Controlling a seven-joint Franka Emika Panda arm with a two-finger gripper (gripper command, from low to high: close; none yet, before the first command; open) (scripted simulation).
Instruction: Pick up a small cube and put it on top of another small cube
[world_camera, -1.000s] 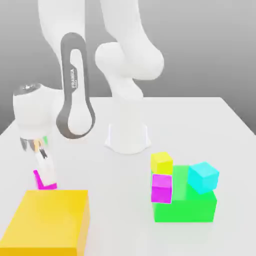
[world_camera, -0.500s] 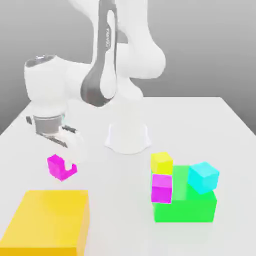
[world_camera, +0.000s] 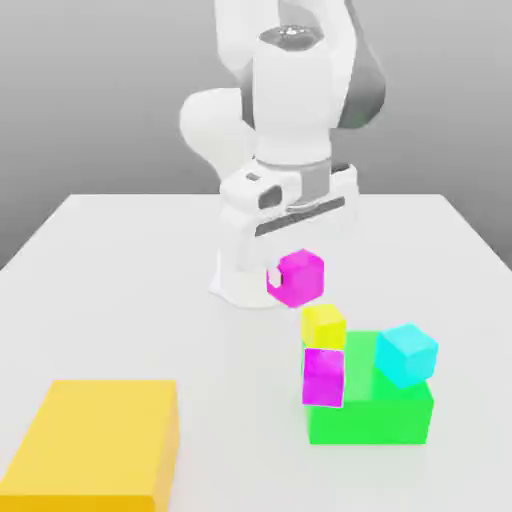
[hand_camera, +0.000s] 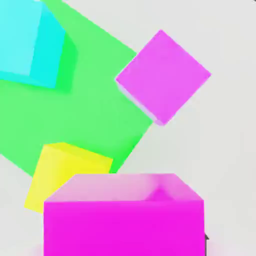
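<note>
My gripper is shut on the small cube, a bright pink-magenta one, and holds it in the air in front of the arm's white base. In the hand view this held cube sits close to the camera. Just below it and slightly toward the exterior view's right stands a small yellow cube. A slightly more purple magenta cube rests on the green block.
A cyan cube sits on top of the green block. A large yellow block lies at the front on the exterior view's left. The arm's white base stands behind the held cube on the white table.
The gripper has carried the pink-magenta cube up from beside the large yellow block and across toward the exterior view's right, to a spot above the small yellow cube. The other blocks have not moved.
</note>
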